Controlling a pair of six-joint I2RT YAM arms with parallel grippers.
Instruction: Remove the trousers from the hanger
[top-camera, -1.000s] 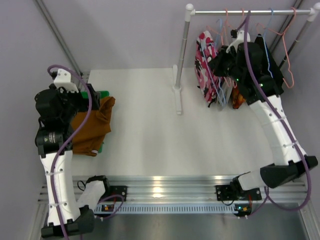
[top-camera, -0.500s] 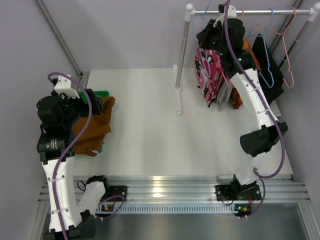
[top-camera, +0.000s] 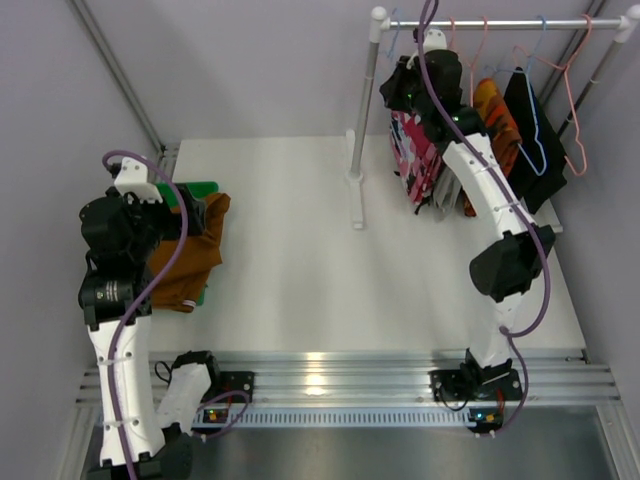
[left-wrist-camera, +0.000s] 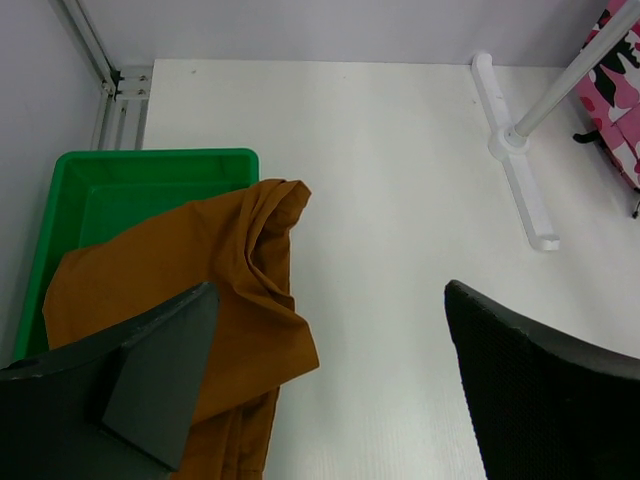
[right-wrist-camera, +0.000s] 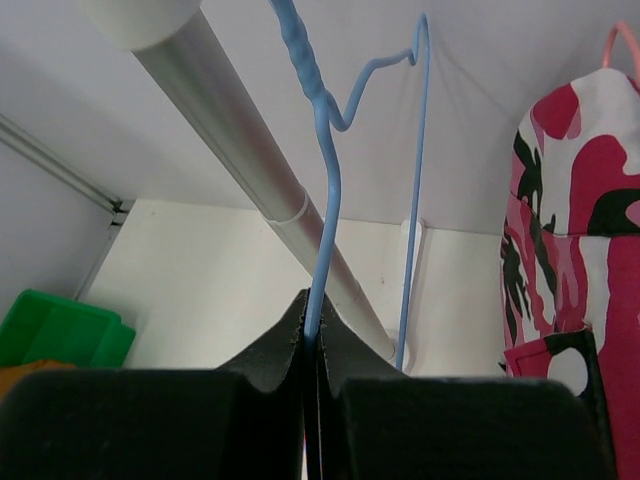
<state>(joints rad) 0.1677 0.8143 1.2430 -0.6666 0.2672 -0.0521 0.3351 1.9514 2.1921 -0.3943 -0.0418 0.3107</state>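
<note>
Just under the clothes rail (right-wrist-camera: 225, 125) | right gripper (right-wrist-camera: 312, 335) clamped on the blue hanger (right-wrist-camera: 322, 215) wire | pink camouflage garment (right-wrist-camera: 578, 240) hanging beside it | left gripper (left-wrist-camera: 330, 335) fingers apart, over rust-brown trousers (left-wrist-camera: 205, 265) draped across green bin (left-wrist-camera: 120, 180)

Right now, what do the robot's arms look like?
The left arm and right arm are white tubes with chunky black joints. A purple cable loops along each one. The fingers are black and flat, with a smooth, plain face.
</note>
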